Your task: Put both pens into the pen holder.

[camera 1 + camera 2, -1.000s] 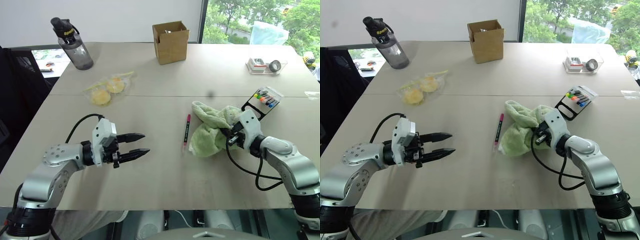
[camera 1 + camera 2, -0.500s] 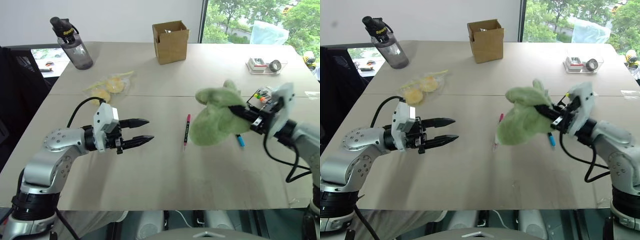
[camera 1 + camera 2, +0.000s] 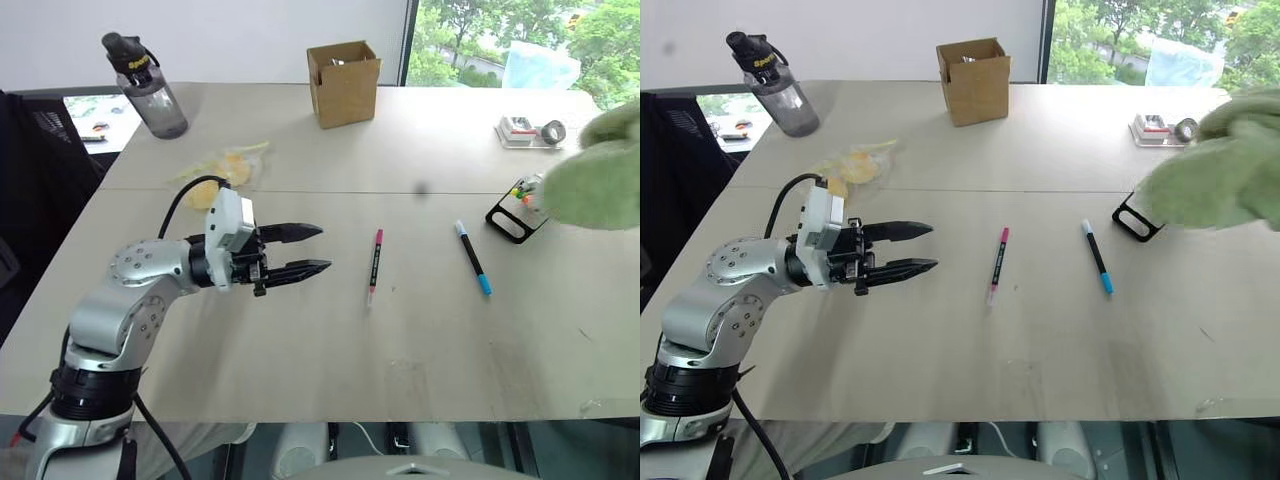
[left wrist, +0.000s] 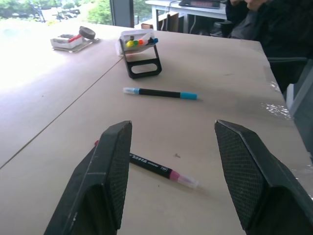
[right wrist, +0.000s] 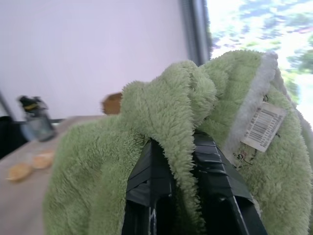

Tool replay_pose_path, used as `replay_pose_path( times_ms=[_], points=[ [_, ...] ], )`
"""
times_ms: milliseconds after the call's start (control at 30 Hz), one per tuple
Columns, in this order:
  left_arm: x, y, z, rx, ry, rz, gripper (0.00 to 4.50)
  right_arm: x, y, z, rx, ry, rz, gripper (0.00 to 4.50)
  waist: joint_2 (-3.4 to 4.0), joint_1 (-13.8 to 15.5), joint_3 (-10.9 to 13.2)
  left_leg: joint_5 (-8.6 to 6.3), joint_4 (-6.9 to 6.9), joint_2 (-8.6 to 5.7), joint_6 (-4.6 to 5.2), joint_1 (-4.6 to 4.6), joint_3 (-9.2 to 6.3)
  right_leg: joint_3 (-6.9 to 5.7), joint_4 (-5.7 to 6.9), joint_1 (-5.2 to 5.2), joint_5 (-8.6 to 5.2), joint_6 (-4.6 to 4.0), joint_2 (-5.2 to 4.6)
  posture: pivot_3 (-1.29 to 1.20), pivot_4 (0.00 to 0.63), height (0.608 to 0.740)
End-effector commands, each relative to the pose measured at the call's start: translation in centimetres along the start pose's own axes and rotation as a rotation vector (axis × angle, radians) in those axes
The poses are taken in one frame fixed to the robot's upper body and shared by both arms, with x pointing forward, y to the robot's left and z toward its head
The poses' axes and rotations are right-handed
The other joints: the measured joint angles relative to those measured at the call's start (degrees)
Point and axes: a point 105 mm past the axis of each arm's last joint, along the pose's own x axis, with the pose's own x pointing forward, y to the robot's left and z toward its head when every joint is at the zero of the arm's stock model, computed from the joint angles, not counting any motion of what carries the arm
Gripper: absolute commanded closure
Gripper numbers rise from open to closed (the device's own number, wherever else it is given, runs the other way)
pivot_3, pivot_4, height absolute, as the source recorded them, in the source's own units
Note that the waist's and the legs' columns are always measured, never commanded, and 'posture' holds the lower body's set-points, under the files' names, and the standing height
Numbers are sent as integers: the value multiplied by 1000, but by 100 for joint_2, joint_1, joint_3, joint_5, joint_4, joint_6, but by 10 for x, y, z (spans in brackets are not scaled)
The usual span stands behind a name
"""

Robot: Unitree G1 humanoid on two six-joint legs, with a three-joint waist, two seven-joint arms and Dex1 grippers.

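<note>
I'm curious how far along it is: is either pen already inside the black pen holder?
No, the magenta-capped pen and the blue-capped pen both lie flat on the table, apart from the pen holder.

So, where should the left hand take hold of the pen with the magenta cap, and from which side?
Probably mid-barrel on the magenta-capped pen, coming from above: it lies flat with bare table all round, so the open left hand would have to close across the slim barrel.

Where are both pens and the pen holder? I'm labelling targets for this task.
magenta-capped pen (image 3: pixel 375 263), left eye view, middle of its black barrel.
blue-capped pen (image 3: pixel 471 257), left eye view, middle of its barrel.
pen holder (image 4: pixel 143 62), left wrist view, black frame above the slot handle.
</note>
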Motion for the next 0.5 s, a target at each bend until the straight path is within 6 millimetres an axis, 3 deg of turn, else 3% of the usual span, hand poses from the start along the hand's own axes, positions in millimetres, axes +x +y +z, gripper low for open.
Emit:
replay_pose_path(
  times_ms=[33,67,167,267,400,500],
  points=[
    [3,-4,16,62,-25,-29,1747,-22,-30,-17,-46,125,-151,4444,1,-15,0,0,0,0,0,2,2,3,1,0,0,0,0,0,150,736],
    [4,-3,16,63,-26,-29,1747,-28,-36,-30,-50,190,-176,3683,3,-16,-1,0,0,0,0,3,4,7,1,0,0,0,3,0,150,736],
    [5,-2,14,65,-19,-34,1747,-47,-48,-71,-161,456,-248,2366,8,-23,-4,0,0,-2,0,11,12,17,6,2,-2,4,7,0,150,736],
    [6,-2,13,67,-15,-36,1747,-63,-58,-89,-264,652,-302,948,16,-38,-5,0,0,-1,0,13,13,18,7,2,-13,21,8,0,150,736],
    [5,-1,13,73,-11,-34,1747,-58,-44,-83,-267,683,-224,948,20,-62,-5,1,1,0,-1,13,16,22,7,2,-13,22,11,0,150,736],
    [4,0,13,73,-10,-30,1747,-38,-35,-73,-329,647,-174,948,17,-71,-3,1,1,0,-2,13,13,19,7,2,-13,23,12,0,150,736]
  ],
)
